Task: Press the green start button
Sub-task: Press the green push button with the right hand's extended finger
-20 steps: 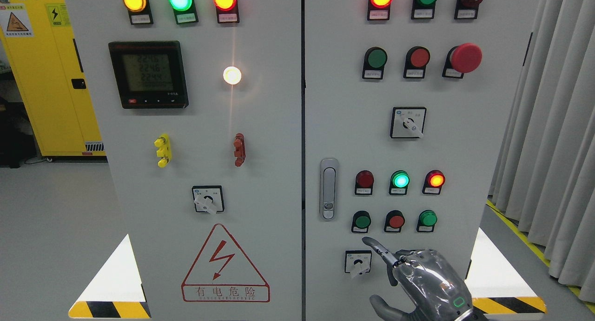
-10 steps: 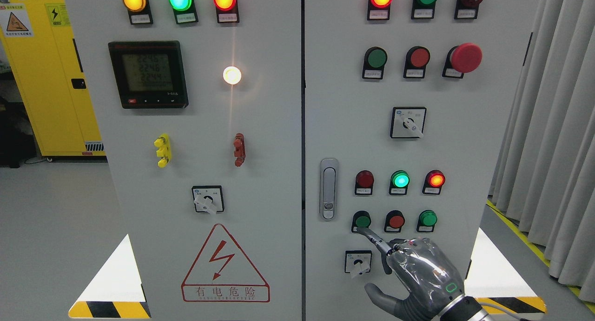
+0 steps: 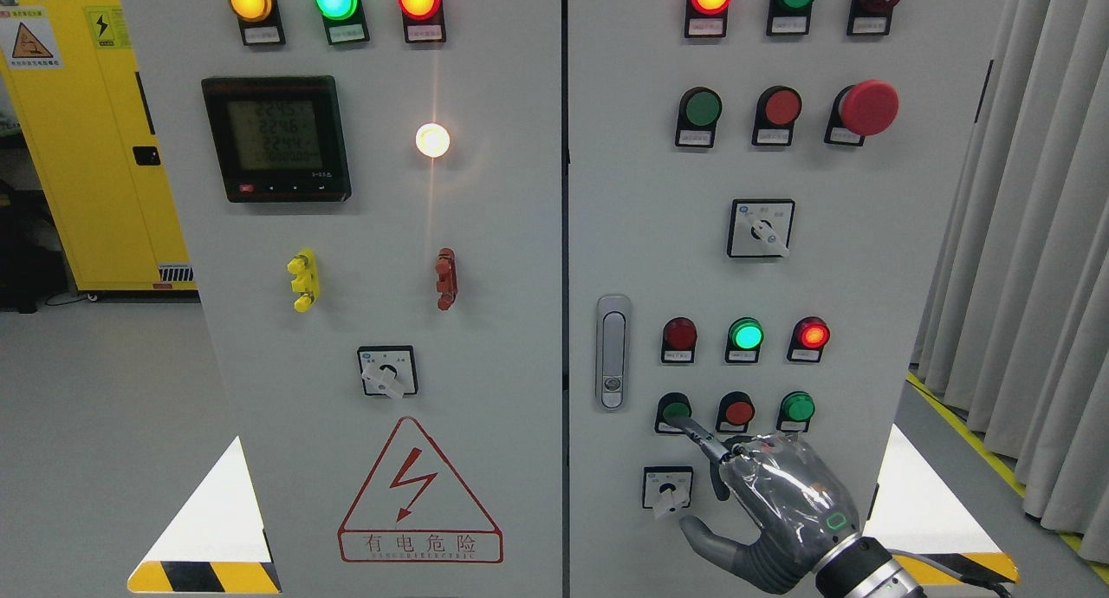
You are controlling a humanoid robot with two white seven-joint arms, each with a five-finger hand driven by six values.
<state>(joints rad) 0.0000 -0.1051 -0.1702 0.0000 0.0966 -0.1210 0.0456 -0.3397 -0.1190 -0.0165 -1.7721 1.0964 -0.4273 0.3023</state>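
Our pointing finger [image 3: 693,433] sticks out straight, and its tip touches the lower edge of the green start button [image 3: 674,410] in the lower right part of the frame. Our other fingers are curled in and hold nothing, and our thumb sticks out low to the left. This is our right hand [image 3: 775,503], shiny and gray, coming up from the bottom right. The green start button is the first in a row of three: next to it sits a red button [image 3: 737,411], then another green button [image 3: 796,406]. Just above that row we see three round lights: a dark red one [image 3: 679,334], a glowing green one [image 3: 745,334] and a glowing red one [image 3: 813,334]. Just left of our hand is a small turn switch [image 3: 667,489]. Farther left stands a gray door handle [image 3: 613,352]. All of this sits on the gray cabinet [image 3: 866,260]. Near the upper right we see a big red mushroom button [image 3: 868,107]. On the left door there is a dark screen [image 3: 276,139] and a red lightning sign [image 3: 419,491]. A yellow cabinet [image 3: 78,147] stands at the far left, and gray curtains [image 3: 1031,234] hang at the far right.
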